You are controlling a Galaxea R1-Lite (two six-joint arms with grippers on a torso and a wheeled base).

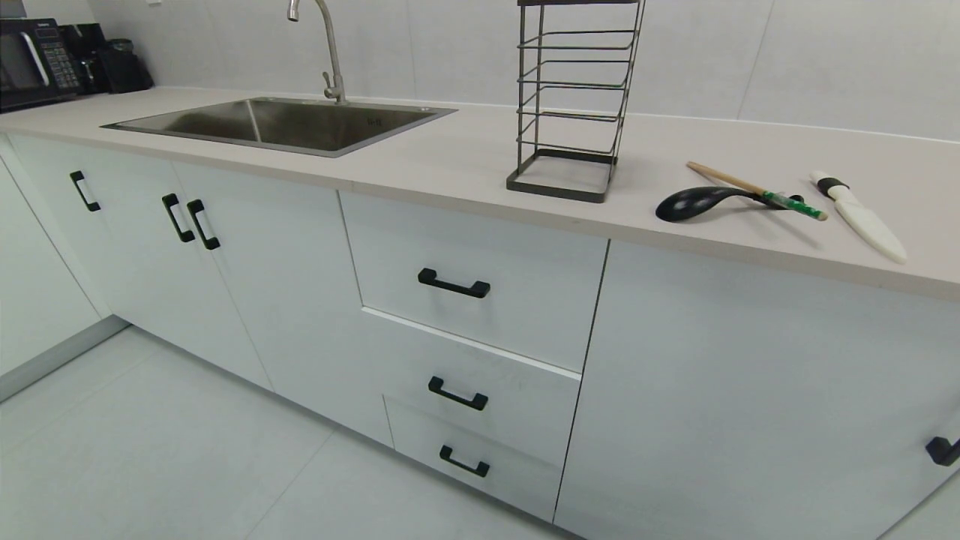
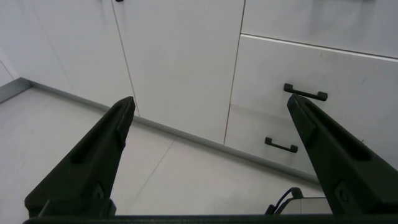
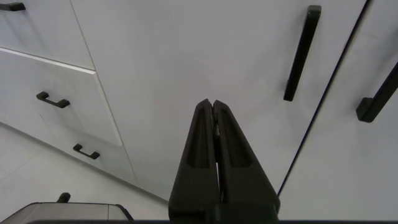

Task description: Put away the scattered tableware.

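The wire rack (image 1: 574,105) meets the head view's top edge, so whether it goes higher cannot be told. The microwave (image 1: 34,60) is cut by the left edge, and a black handle (image 1: 943,450) low on the right is clipped by the right edge. The chopsticks (image 1: 757,190) cross the black spoon (image 1: 694,202), covering its handle's end; one stick or two is too small to tell.
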